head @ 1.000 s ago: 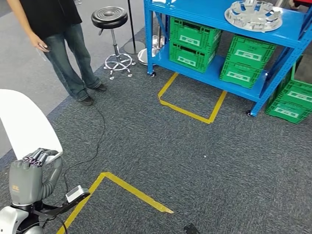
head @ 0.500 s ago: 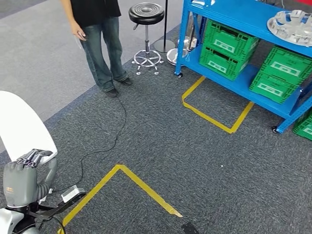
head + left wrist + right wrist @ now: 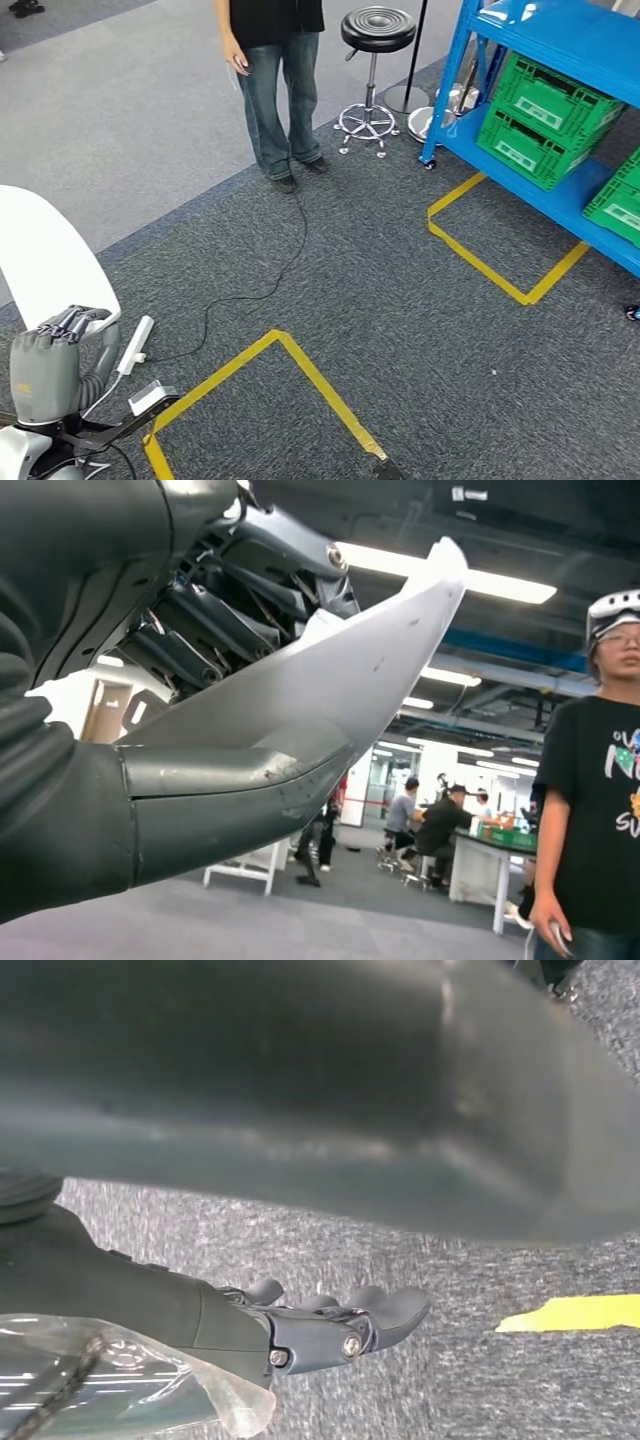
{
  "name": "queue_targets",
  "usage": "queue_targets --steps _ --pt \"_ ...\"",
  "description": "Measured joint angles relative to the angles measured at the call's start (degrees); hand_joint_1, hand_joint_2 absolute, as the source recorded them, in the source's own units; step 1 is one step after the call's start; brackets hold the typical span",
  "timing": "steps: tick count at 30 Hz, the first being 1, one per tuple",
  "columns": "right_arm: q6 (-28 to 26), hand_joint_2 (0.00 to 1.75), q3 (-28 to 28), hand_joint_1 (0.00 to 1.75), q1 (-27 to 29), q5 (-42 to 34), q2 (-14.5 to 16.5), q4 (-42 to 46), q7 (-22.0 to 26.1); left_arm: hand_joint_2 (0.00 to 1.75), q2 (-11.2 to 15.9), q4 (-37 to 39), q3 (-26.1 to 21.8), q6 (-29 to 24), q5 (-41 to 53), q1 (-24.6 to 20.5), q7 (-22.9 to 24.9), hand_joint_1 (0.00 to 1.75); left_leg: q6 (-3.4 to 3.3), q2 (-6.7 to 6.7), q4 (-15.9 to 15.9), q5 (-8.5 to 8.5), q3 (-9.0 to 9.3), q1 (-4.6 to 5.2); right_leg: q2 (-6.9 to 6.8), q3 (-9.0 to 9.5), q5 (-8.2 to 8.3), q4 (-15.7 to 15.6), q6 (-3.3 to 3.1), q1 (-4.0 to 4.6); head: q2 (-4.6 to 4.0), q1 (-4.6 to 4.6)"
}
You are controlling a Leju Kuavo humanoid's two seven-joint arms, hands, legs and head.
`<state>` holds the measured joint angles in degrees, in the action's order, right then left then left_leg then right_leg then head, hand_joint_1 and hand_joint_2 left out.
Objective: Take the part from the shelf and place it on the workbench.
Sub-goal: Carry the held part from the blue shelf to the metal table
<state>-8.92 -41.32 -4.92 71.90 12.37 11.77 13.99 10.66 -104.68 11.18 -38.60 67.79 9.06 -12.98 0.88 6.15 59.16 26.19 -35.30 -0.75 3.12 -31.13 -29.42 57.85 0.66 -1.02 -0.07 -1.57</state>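
Grey carpeted workshop floor (image 3: 392, 300), marked out in yellow tape corners (image 3: 317, 385). Low at the left of the head view: smooth white curved plastic panel part (image 3: 45, 255), off the shelf and clamped in the left hand (image 3: 47, 368), thumb under one face and dark fingers (image 3: 226, 610) pressed on the other. Right hand (image 3: 332, 1328) hanging over the carpet, fingers stretched out and apart from the thumb, holding nothing. Near the left hand, a white power strip (image 3: 136, 343) with a black cable (image 3: 290, 260) trailing off towards a person in a black top and jeans (image 3: 279, 70). Beyond, a black round stool (image 3: 377, 30), then the blue metal shelf (image 3: 558, 35) with green plastic crates (image 3: 543, 110), well apart from the part. Judged from this: pick-up done, carry under way; finding the workbench and setting the part down both left to do.
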Motion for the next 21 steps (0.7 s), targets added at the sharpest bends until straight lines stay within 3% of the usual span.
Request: queue_targets --steps 1,3,5,6,8,10,12,14,16,18,20,21 --pt "0.0 0.00 0.0 0.00 0.0 0.0 0.0 0.0 0.0 1.75 0.0 0.0 0.0 0.0 -0.1 0.0 0.0 1.75 0.24 -1.43 1.7 1.04 -0.75 0.09 -0.82 0.17 0.07 -0.2 -0.30 -0.07 0.00 0.15" --pt "0.0 0.00 0.0 0.00 0.0 0.0 0.0 0.0 0.0 1.75 0.0 0.0 0.0 0.1 -0.3 -0.2 0.0 1.75 0.64 -4.57 8.2 4.42 -3.74 0.16 -2.52 0.40 -0.02 -0.3 -0.70 0.02 0.00 0.39" --pt "-0.1 0.00 0.0 0.00 0.2 0.0 0.0 0.0 0.0 1.75 -0.1 0.0 0.0 0.3 -0.6 -0.1 -0.1 1.75 0.87 -5.53 14.3 6.52 -6.55 0.06 -4.31 0.48 -0.21 -0.3 -0.90 0.18 0.00 0.41" --pt "-0.1 0.00 0.0 0.00 0.2 -0.1 0.0 0.0 0.0 1.75 -0.1 0.0 0.0 0.4 -0.8 0.0 -0.1 1.75 0.87 -5.69 14.9 6.14 -6.73 0.03 -5.15 0.53 -0.31 -0.3 -0.95 0.25 0.00 0.42" --pt "-0.1 0.00 0.0 0.00 0.1 -0.1 0.0 0.0 0.0 1.75 -0.1 0.0 0.0 0.5 -1.1 0.0 -0.1 1.75 0.59 -6.40 9.6 2.79 -3.81 0.10 -6.59 0.86 -0.56 -0.3 -0.87 0.34 0.00 0.42" --pt "-0.1 0.00 0.1 0.00 0.0 -0.1 0.0 0.0 0.0 1.75 -0.1 0.0 0.0 0.6 -1.3 0.0 -0.1 1.75 -0.01 -8.74 2.4 0.43 0.07 0.69 -7.76 1.21 -0.94 -0.3 -0.56 0.60 0.00 0.43" --pt "-0.2 0.00 0.1 0.00 0.0 -0.1 0.0 0.0 -0.1 1.75 -0.2 0.0 0.0 0.6 -1.3 -0.1 -0.1 1.75 -0.62 -10.02 -0.6 0.30 1.35 1.27 -8.86 1.37 -1.21 -0.3 -0.11 0.92 0.00 0.43" --pt "-0.2 0.00 0.2 0.00 -0.1 -0.1 0.1 0.0 -0.1 1.75 -0.2 -0.1 0.0 0.7 -1.3 0.0 -0.2 1.75 -1.22 -8.88 -1.0 0.13 1.23 1.23 -9.91 1.50 -1.48 -0.5 0.39 0.99 0.00 0.41" --pt "-0.2 0.00 0.3 0.00 -0.2 -0.1 0.1 0.0 -0.1 1.75 -0.2 -0.2 0.0 0.7 -1.4 0.0 -0.2 1.75 -1.88 -7.63 -1.5 -0.16 1.47 0.93 -7.96 0.79 -3.03 1.4 0.87 0.83 0.00 0.26" --pt "-0.2 0.00 0.3 0.00 -0.1 -0.1 0.1 0.0 -0.1 1.75 -0.2 -0.3 0.0 0.7 -1.3 -0.1 -0.2 1.75 -2.38 -6.44 -1.7 -0.31 1.60 0.77 -4.47 -2.31 -6.37 8.1 1.04 0.68 0.00 -0.01" --pt "-0.2 0.00 0.3 0.00 0.1 -0.1 0.1 0.0 -0.1 1.75 -0.3 -0.3 0.0 0.8 -1.3 0.0 -0.2 1.75 -2.56 -5.01 -1.7 -0.31 1.57 0.83 -3.31 -6.16 -8.59 15.1 1.04 0.69 0.00 -0.12" --pt "-0.2 0.00 0.3 0.00 0.2 -0.1 0.1 0.0 -0.2 1.75 -0.3 -0.3 0.0 0.8 -1.4 0.0 -0.2 1.75 -2.56 -4.21 -1.7 -0.30 1.60 0.85 -3.20 -7.02 -8.12 16.1 1.02 0.69 0.00 -0.13"
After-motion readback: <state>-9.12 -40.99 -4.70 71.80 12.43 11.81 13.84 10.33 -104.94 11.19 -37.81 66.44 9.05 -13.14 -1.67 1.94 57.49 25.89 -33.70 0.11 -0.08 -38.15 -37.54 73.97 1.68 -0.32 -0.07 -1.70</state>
